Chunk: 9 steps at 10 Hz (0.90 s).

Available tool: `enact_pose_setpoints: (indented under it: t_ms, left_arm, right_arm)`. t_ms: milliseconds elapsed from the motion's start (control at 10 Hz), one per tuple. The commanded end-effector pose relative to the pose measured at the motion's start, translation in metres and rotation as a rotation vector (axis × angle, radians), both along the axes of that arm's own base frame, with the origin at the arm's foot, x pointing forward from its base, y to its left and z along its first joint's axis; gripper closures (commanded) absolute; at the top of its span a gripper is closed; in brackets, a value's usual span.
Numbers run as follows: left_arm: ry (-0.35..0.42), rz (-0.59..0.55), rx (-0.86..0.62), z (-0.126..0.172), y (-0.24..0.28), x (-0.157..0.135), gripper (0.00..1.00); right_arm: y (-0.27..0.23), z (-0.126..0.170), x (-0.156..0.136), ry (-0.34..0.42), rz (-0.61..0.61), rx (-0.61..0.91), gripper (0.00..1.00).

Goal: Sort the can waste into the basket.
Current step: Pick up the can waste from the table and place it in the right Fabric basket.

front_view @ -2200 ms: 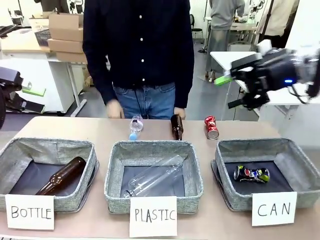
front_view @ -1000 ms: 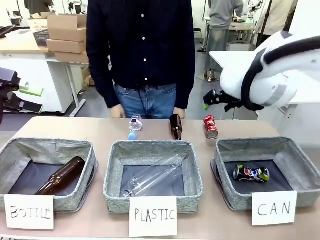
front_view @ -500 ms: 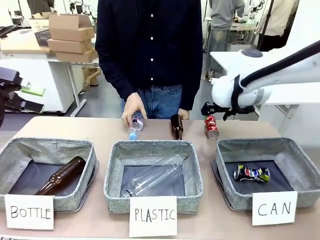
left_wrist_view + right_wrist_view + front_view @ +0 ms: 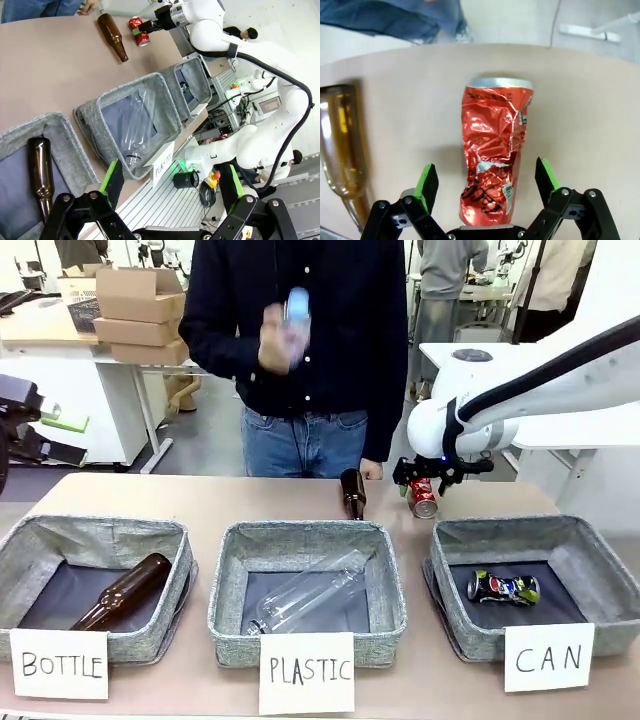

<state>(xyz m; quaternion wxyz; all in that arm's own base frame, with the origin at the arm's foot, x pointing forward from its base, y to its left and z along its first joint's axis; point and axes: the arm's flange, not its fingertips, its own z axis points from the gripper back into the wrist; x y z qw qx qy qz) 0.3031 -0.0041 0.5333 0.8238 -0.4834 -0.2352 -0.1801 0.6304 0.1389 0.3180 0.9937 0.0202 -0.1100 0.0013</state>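
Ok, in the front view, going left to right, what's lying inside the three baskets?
In order: brown glass bottle → clear plastic bottle → dark blue can.

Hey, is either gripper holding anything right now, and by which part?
Neither. The right gripper stands open astride the red can, not closed on it; the left gripper is open and empty.

One red can (image 4: 492, 155) is silver-ended, the dark blue can (image 4: 503, 587) yellow-green-marked, the basket (image 4: 520, 538) grey woven.
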Motion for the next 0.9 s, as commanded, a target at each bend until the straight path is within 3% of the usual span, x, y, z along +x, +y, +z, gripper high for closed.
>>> enact_pose_setpoints:
  t_ms: [0, 300, 400, 500, 600, 700, 800]
  left_arm:
    - [-0.001, -0.004, -0.016, 0.0029, -0.0002, 0.0, 0.0]
    - [-0.001, -0.004, -0.016, 0.0029, -0.0002, 0.0, 0.0]
    - [-0.001, -0.004, -0.016, 0.0029, -0.0002, 0.0, 0.0]
    - [-0.001, -0.004, -0.016, 0.0029, -0.0002, 0.0, 0.0]
    - [-0.001, -0.004, -0.016, 0.0029, -0.0002, 0.0, 0.0]
    - [-0.001, -0.004, -0.016, 0.0029, -0.0002, 0.0, 0.0]
    - [-0.001, -0.004, -0.016, 0.0029, -0.0002, 0.0, 0.0]
  right_arm:
    - [0.0092, 0.0014, 0.0047, 0.015, -0.029, -0.043, 0.0]
    - [0.0089, -0.0029, 0.0064, 0.027, -0.047, -0.071, 0.0]
    - [0.0083, -0.0015, 0.0065, 0.03, -0.059, -0.059, 0.1]
    - [0.0073, -0.0009, 0.0064, 0.027, -0.066, -0.061, 0.6]
    - [0.0074, -0.0007, 0.0062, 0.032, -0.063, -0.051, 0.7]
    - [0.0071, -0.0007, 0.0067, 0.029, -0.067, -0.054, 1.0]
    - [0.0065, -0.0005, 0.0071, 0.028, -0.072, -0.057, 1.0]
